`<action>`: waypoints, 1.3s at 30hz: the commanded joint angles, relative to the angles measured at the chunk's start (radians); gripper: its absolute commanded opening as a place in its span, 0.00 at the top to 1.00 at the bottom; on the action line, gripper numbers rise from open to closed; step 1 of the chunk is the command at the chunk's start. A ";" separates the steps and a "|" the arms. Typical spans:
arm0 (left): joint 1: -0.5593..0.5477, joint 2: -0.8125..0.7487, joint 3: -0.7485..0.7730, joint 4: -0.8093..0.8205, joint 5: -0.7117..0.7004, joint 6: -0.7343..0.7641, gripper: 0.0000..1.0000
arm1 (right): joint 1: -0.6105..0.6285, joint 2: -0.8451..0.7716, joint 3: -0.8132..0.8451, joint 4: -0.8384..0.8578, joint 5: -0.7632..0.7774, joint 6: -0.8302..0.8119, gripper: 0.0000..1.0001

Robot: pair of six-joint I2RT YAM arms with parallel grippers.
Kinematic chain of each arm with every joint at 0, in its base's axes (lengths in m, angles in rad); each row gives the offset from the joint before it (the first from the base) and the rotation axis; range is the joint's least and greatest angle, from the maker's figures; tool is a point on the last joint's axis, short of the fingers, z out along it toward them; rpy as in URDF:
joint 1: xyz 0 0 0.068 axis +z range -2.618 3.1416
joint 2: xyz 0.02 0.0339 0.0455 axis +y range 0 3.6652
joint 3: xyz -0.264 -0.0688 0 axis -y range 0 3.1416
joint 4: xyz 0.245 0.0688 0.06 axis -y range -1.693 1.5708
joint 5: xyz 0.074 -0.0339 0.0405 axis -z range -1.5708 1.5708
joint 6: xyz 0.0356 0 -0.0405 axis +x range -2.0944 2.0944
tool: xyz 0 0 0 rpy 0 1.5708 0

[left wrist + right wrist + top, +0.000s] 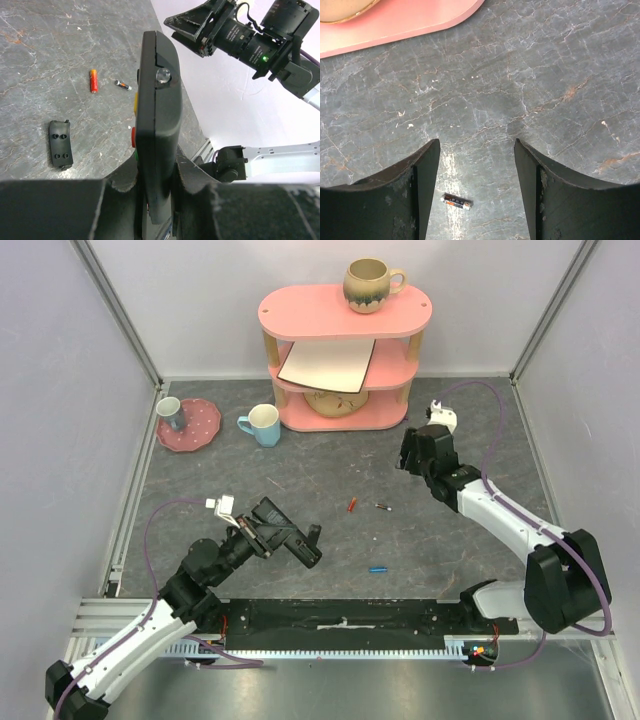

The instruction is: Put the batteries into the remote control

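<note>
While left pincer (157, 185) clamps remote control (157, 115), right pincer (476, 145) gapes wide, dark battery (456, 201) below, untouched.

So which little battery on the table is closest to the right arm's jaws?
The dark battery, seen between the open right jaws in the wrist view. The red-orange battery lies left of it; the blue battery lies farthest away.

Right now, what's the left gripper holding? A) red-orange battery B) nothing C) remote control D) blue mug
C: the left gripper is shut on the remote control, which sticks out from between its jaws; the red-orange battery lies loose on the table.
</note>
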 commanded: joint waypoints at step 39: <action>0.001 -0.056 -0.045 -0.068 -0.052 -0.017 0.98 | 0.314 0.253 -0.075 -0.089 0.150 0.209 0.32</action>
